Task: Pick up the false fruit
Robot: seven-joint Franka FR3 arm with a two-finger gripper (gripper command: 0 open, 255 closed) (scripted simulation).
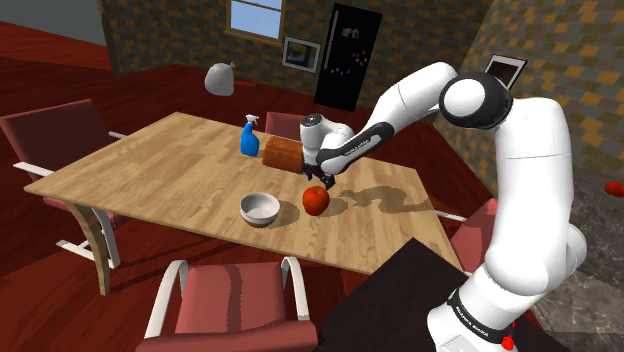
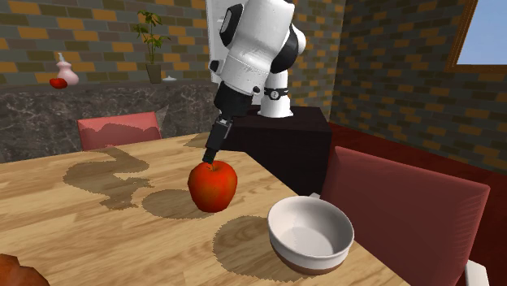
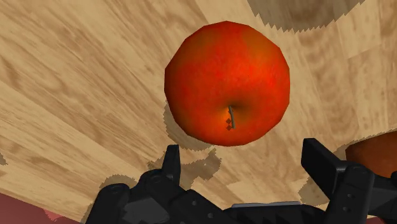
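Apple (image 3: 228,83) sat upright on table (image 1: 170,170), stem up, bowl (image 1: 260,209) just beside. Gripper (image 3: 245,159) hung close above apple, fingers spread wider than fruit, gripping nothing. Wrist view: apple lay straight ahead along gripper's line, nearly centred between fingers, tips short of its skin. Round fruit, no long axis, so any closing direction would serve. Judged next move: straight descent, then close round widest part. Bowl near; nudge risk small.

The shoulder camera is looking down over the whole worktop (image 1: 150,175) from afar. The second exterior camera is sitting low, close, facing the arm (image 2: 252,49). The wrist camera is peering closest at the apple (image 3: 227,83) all are sharing.
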